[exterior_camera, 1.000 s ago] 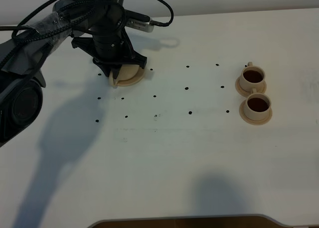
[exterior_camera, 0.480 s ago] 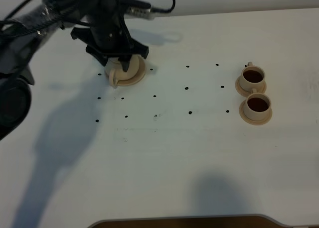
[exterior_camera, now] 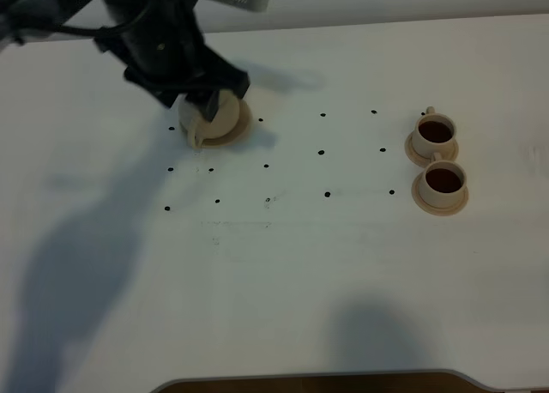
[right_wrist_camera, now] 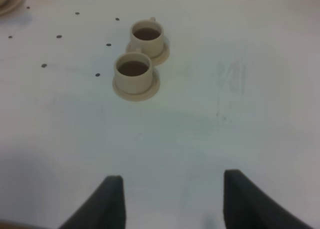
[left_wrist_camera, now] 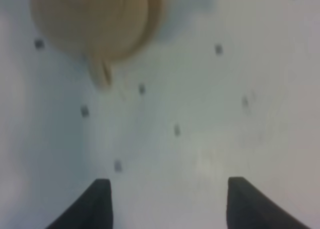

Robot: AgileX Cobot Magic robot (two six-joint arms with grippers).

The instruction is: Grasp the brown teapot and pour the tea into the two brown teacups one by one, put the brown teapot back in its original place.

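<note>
Table (exterior_camera: 283,273): white top dotted with small black marks; wide bare stretch between the teapot on the left and the cups on the right, so plenty of room to swing across; front edge seen at the bottom of the high view, well away from everything.

Left arm: dark, blurred mass over the far-left corner, above and partly masking the teapot; judged clear of it and free to lift away.

Left gripper (left_wrist_camera: 167,204): fingers spread wide, nothing between them, teapot ahead and apart from the tips.

Right gripper (right_wrist_camera: 170,201): fingers likewise apart and empty, hanging near the front of the table, well short of the cups; out of the way, apparently idle.

Brown teapot (exterior_camera: 214,118): sitting upright on its original place (exterior_camera: 244,127), the wider saucer disc, loop handle toward the front; set down, so the return step looks complete.

Two brown teacups (exterior_camera: 439,185): each on its own saucer, just beside one another at the right, near no edge.

Tea (exterior_camera: 443,179): dark liquid showing in both cups, so both pours look done.
</note>
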